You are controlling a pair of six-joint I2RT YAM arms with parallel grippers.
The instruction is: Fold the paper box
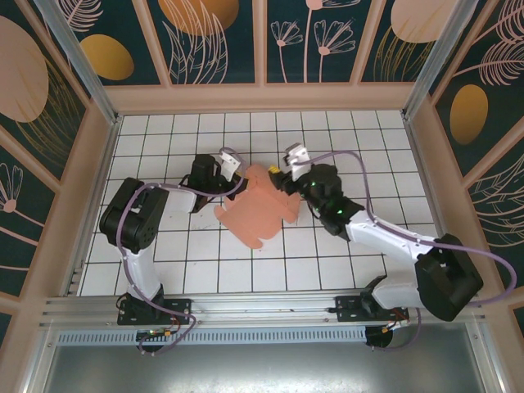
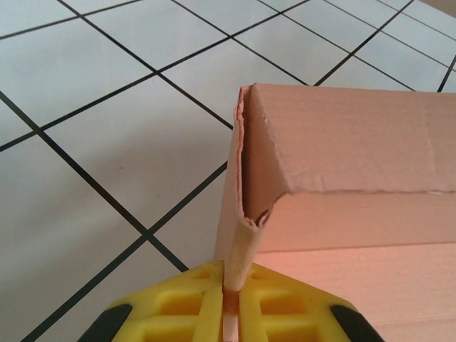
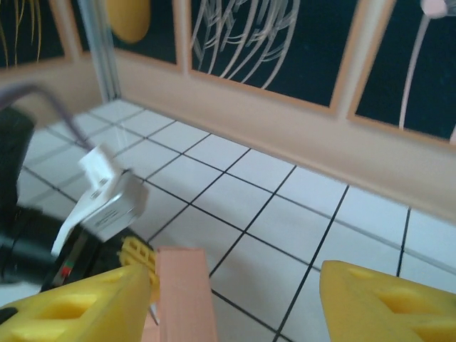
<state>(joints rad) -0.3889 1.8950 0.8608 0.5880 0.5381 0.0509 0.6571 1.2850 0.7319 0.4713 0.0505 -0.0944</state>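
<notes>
Pinching a raised flap of the paper box, my left gripper has its yellow fingers pressed together on the cardboard edge.

And your right one?

My right gripper stands spread; a cardboard strip rises just beside one finger, not clamped.

Where's the box?

Lying partly folded on the white tiled table, between both grippers, the flat sheet spreading toward the near edge.
</notes>
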